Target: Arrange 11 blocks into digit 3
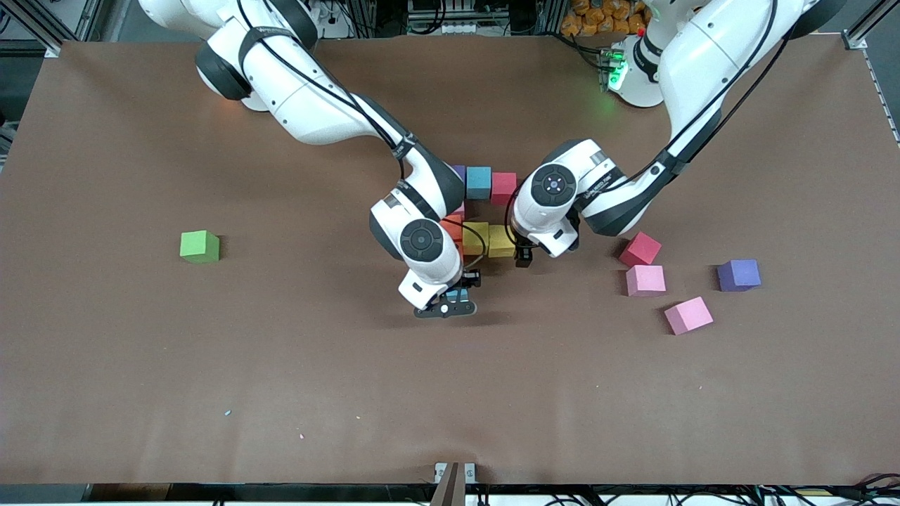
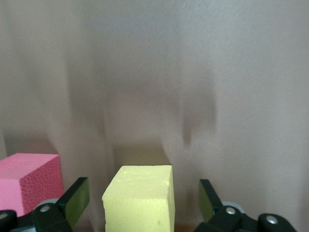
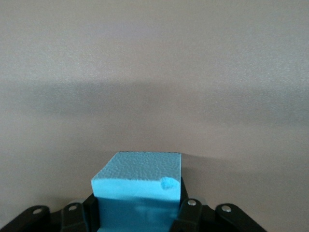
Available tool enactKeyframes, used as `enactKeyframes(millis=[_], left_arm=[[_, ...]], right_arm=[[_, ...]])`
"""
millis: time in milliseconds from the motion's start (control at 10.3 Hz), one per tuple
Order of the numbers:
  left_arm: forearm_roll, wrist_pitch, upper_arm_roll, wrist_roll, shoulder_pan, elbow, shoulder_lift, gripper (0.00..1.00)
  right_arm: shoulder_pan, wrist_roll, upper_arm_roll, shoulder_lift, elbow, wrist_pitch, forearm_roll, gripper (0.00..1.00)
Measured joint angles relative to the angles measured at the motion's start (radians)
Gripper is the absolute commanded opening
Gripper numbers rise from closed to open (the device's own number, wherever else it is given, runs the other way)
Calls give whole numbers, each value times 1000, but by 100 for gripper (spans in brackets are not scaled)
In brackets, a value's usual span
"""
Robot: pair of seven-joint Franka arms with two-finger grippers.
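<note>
Overhead, two arms span the brown table (image 1: 140,365).

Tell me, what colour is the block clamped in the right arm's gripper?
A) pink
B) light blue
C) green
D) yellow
B: the right wrist view shows the right gripper shut on a light blue block.

Left claw (image 2: 140,205) spread wide, yellow block (image 2: 138,198) between its fingers, pink block (image 2: 30,181) just beside, brown table (image 2: 193,72)
</note>
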Motion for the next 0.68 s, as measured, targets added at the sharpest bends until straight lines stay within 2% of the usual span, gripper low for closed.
enactKeyframes(millis=[390, 682], left_arm=[[0, -66, -11, 90, 21, 2, -64, 100], [-1, -122, -104, 237, 158, 5, -96, 100]], right_arm=[[0, 0, 2, 0, -1, -7, 1, 0], [0, -1, 7, 0, -3, -9, 1, 0]])
